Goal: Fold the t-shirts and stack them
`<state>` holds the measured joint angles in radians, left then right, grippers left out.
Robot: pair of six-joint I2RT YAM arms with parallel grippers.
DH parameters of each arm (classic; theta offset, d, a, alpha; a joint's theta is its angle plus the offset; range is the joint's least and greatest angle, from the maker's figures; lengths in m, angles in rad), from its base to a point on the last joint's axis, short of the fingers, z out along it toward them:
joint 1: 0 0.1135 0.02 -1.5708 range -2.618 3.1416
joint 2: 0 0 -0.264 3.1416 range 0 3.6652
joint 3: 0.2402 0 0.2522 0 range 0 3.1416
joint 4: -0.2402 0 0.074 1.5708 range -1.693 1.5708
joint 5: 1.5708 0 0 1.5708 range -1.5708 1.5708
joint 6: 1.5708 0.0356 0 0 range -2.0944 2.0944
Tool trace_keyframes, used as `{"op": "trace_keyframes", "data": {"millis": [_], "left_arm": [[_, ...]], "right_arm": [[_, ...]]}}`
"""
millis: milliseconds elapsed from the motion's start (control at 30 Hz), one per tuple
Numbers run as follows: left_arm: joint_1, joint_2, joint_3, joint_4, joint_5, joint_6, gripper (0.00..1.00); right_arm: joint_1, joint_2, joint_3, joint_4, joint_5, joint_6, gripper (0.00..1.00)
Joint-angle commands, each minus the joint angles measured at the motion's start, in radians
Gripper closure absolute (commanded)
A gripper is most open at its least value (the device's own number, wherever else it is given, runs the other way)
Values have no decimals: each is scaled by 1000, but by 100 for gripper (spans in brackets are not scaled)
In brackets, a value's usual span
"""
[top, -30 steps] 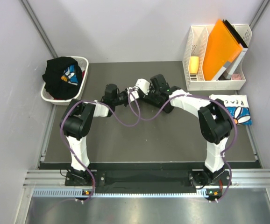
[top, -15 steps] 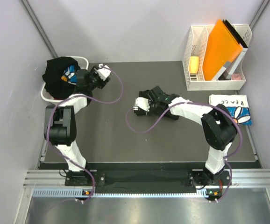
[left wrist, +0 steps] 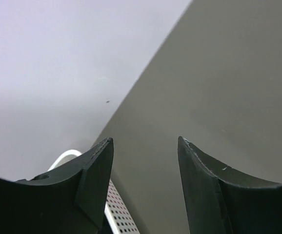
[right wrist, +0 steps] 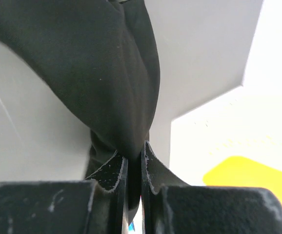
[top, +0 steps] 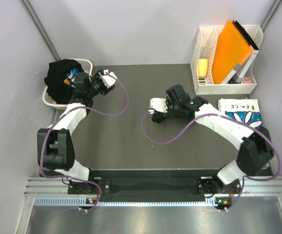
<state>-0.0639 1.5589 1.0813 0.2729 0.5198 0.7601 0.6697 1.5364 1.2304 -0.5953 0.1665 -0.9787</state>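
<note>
A crumpled black t-shirt (top: 63, 80) with a blue and white print fills the white basket (top: 51, 102) at the back left. My left gripper (top: 107, 77) hovers just right of that basket. In the left wrist view the left gripper (left wrist: 145, 139) is open with nothing between its fingers. My right gripper (top: 172, 97) sits mid-table. In the right wrist view the right gripper (right wrist: 132, 148) is shut on a fold of black cloth (right wrist: 107, 73). From above, that cloth cannot be told apart from the black arm. A folded white t-shirt (top: 241, 113) with a blue daisy print lies at the right.
A white desk organiser (top: 203, 87) with an orange folder (top: 231, 48) and a yellow block (top: 203, 67) stands at the back right. The basket rim (left wrist: 68, 155) shows under my left finger. Grey walls close in the dark mat (top: 131, 141) on three sides.
My left gripper opened and swung from the middle of the table to beside the basket. My right gripper stayed shut and drifted right, towards the white t-shirt.
</note>
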Motion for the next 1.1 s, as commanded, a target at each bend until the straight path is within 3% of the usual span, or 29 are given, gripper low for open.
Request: {"op": "trace_keyframes", "data": {"millis": [0, 267, 533, 900, 1067], "left_arm": [[3, -57, -35, -135, 124, 108, 40], [1, -120, -98, -178, 261, 127, 41], [1, -129, -110, -198, 240, 131, 42], [1, -134, -101, -294, 252, 246, 42], [1, -129, -101, -301, 255, 258, 42]], "right_arm": [[-19, -137, 86, -119, 123, -66, 100], [-50, -323, 150, -251, 258, -141, 100], [-70, -455, 208, -353, 321, -215, 100], [-101, -593, 264, -661, 320, -282, 100], [-162, -640, 241, -641, 317, -373, 100]]}}
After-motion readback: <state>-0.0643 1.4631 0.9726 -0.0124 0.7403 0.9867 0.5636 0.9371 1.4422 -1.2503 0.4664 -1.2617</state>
